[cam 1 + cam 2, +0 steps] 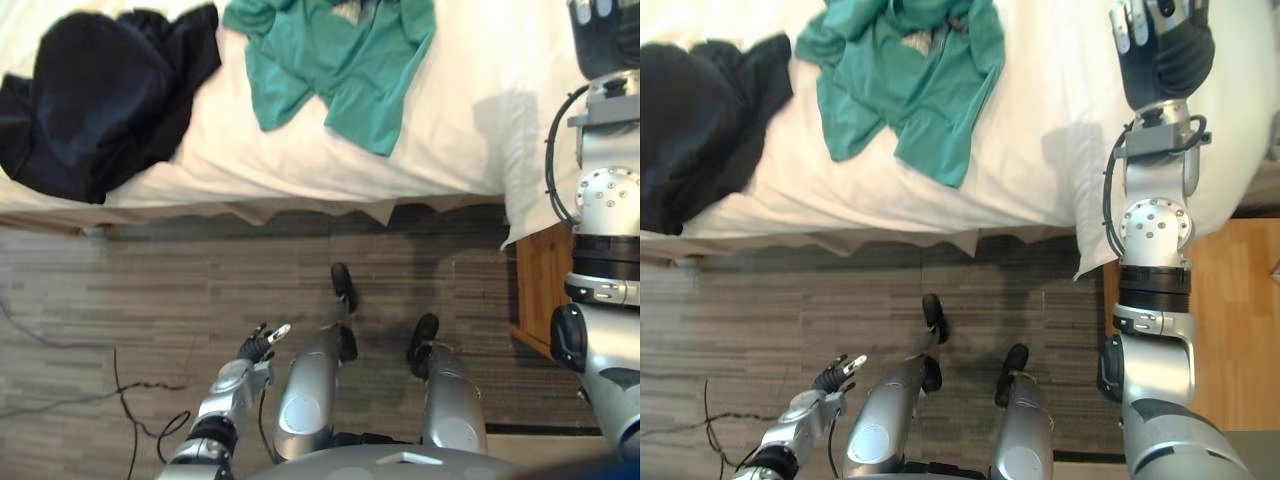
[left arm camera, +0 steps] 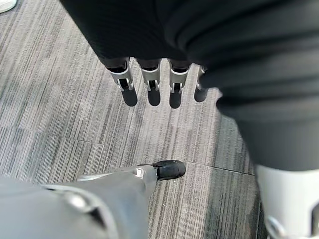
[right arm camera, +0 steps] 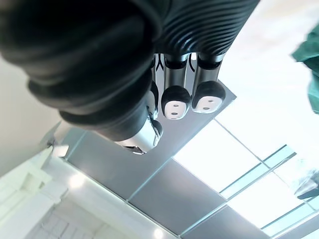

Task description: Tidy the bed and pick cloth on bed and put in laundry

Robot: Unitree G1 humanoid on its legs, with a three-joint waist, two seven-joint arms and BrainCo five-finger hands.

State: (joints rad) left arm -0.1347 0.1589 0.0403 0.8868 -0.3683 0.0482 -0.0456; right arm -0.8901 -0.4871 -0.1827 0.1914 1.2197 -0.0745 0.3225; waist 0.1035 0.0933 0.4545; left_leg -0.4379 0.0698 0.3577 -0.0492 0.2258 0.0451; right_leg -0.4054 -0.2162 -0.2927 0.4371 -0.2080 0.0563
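A white bed runs across the top of the view. A crumpled black cloth lies on its left part, hanging a little over the edge. A teal cloth lies spread near the middle, also seen as teal cloth past my right hand. My right hand is raised over the bed's right end, well to the right of the teal cloth, fingers curled and holding nothing. My left hand hangs low over the floor, fingers straight and empty.
A white pillow lies at the bed's right end, its corner hanging over the edge. A wooden nightstand stands beside it on the right. Grey striped carpet lies between me and the bed.
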